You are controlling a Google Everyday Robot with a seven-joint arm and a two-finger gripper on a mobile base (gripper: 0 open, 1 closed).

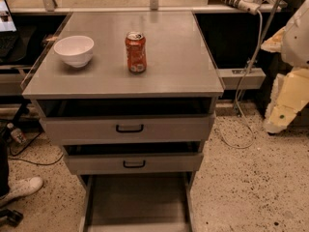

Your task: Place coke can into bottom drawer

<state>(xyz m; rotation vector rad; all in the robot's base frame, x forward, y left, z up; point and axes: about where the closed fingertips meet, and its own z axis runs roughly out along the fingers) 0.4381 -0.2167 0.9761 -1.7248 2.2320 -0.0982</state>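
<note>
The coke can (pixel 136 52), red-orange with a silver top, stands upright near the middle of the grey cabinet top (pixel 183 62). The bottom drawer (pixel 137 202) is pulled out toward the camera at floor level, and its flat grey floor is bare. My gripper (pixel 288 93) shows as pale white and yellowish arm parts at the right edge of the view. It is well to the right of the cabinet, higher than the can and apart from it. Nothing is seen in its hold.
A white bowl (pixel 74 50) sits on the cabinet top left of the can. The two upper drawers (pixel 129 128) with black handles are slightly open. A cable and power strip (pixel 241 3) hang at the back right. A shoe (pixel 19 187) and small bottle (pixel 17 134) lie on the floor at left.
</note>
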